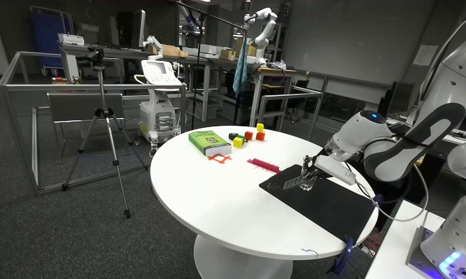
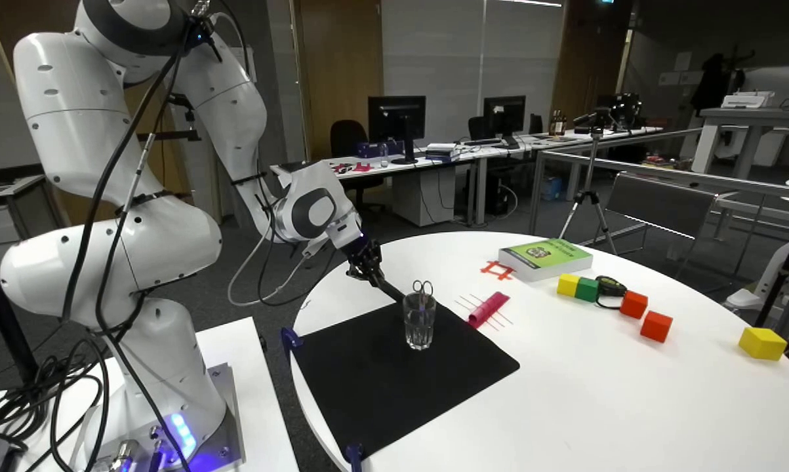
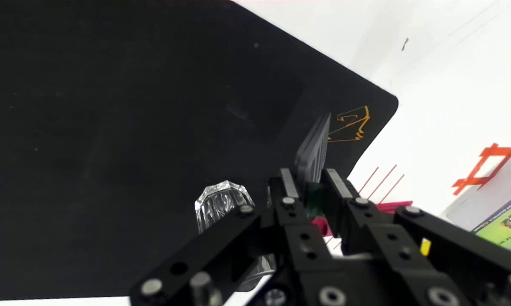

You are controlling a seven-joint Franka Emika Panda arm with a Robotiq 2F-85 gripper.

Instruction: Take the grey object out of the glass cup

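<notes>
In the wrist view, the gripper [image 3: 313, 182] pinches the grey object [image 3: 314, 148] between its jaws, the glass [image 3: 221, 204] just to the left. In an exterior view, the object slants down to the left over the mat [image 1: 325, 209], outside the glass; whether its tip touches the mat cannot be told. In an exterior view, the glass stands upright on the mat, scissors [image 2: 422, 296] inside.
</notes>
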